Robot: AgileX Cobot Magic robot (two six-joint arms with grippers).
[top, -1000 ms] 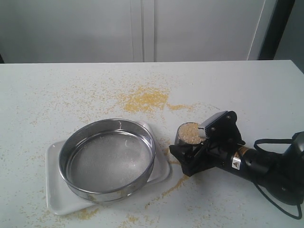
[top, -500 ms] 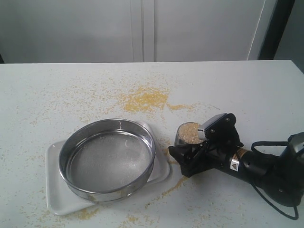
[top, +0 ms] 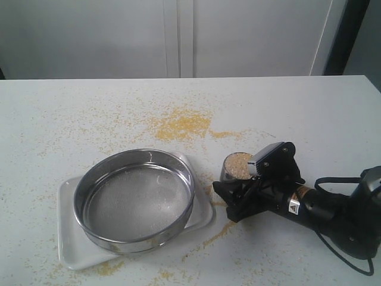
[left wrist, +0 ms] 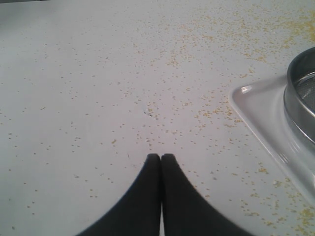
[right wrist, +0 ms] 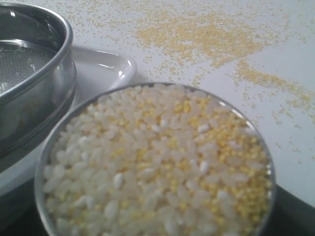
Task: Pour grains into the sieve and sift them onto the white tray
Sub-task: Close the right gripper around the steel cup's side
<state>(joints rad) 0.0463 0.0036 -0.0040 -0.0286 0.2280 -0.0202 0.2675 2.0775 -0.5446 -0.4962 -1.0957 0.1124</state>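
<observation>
**Full cup beside the empty sieve**

The left end effector (left wrist: 161,156) hangs over the speckled desk (top: 71,119), jaws pressed together on nothing. The white tray (top: 68,247) lies front-left with the sieve (top: 134,202) on it, mesh bare. Just right of them stands a steel cup (top: 228,174) brimming with grains (top: 238,162). The right end effector (top: 244,176) straddles the cup, and its jaws press the cup.

The right arm (top: 327,208), lower right of the frame, is matte black, with a grey finger plate (top: 266,152), a small white warning sticker (top: 293,205) and a looping black cable (top: 339,177).
</observation>
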